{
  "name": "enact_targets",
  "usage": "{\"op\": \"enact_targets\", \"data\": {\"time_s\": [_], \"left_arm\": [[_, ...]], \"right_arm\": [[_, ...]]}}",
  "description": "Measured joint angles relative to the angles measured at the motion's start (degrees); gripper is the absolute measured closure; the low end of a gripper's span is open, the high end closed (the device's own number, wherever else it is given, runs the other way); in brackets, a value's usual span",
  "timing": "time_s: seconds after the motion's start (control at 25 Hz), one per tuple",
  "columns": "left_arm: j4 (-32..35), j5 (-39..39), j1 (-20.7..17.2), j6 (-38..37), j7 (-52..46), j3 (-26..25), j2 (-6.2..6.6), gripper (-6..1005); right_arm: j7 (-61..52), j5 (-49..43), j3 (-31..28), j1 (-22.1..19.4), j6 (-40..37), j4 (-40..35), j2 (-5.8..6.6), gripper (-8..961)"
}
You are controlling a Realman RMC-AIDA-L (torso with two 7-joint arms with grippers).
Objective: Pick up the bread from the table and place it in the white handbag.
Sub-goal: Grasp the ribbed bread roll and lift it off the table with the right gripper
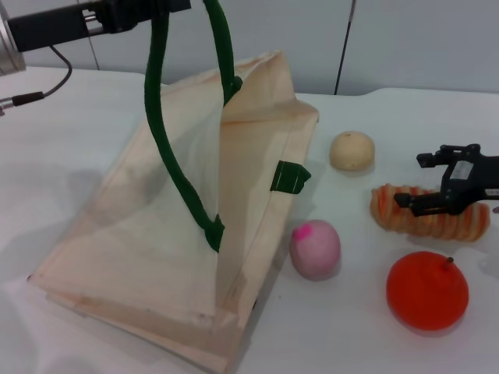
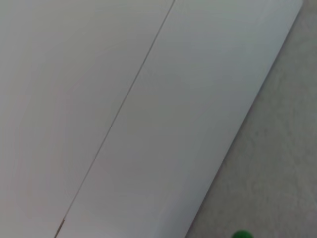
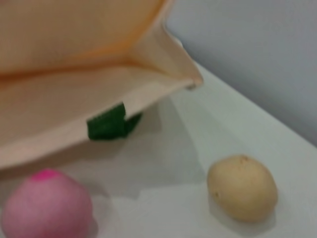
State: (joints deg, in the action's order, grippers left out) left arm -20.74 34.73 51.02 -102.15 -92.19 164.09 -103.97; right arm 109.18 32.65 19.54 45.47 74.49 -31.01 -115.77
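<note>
The bread (image 1: 429, 212), a ridged loaf striped orange and cream, lies on the white counter (image 1: 54, 140) at the right side of the head view, well to the right of the white handbag (image 1: 140, 234). The right pincer (image 1: 425, 181) is directly at the loaf: its black fingers are spread, one fingertip (image 1: 404, 200) resting at the loaf's upper edge near its left end and the other reaching out just behind it, so the bread sits beneath and partly behind the pincer body. Whether the fingers actually press on the loaf cannot be told.

Near the bread, a small beige bun (image 1: 352, 150) sits behind it toward the far side of the counter, an orange-red round fruit (image 1: 427, 291) lies just in front of it, and a pink-topped ball (image 1: 315, 249) rests between the fruit and the handbag, close to the bag's edge. The right wrist view shows the bun (image 3: 242, 187), the pink-topped ball (image 3: 47, 206) and the bag's open mouth (image 3: 99, 74).

The handbag is held open and raised by one dark green handle (image 1: 160, 101), which runs up to the left pincer (image 1: 152, 12) at the top left of the head view; that pincer is pinching the handle.
</note>
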Motion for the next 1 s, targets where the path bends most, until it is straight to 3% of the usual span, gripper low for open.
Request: {"op": "enact_targets", "data": {"time_s": [0.36,1.0], "left_arm": [[0.0,0.0,0.0,0.2,0.0,0.0,0.01,888],[0.0,0.0,0.0,0.3,0.0,0.0,-0.07,889]], "right_arm": [[-1.4,-0.7,4.8,0.4,-2.9,1.7,-0.06,63],[-3.9,-4.3,6.1,0.7,-7.0,2.4,-0.09,98]]}}
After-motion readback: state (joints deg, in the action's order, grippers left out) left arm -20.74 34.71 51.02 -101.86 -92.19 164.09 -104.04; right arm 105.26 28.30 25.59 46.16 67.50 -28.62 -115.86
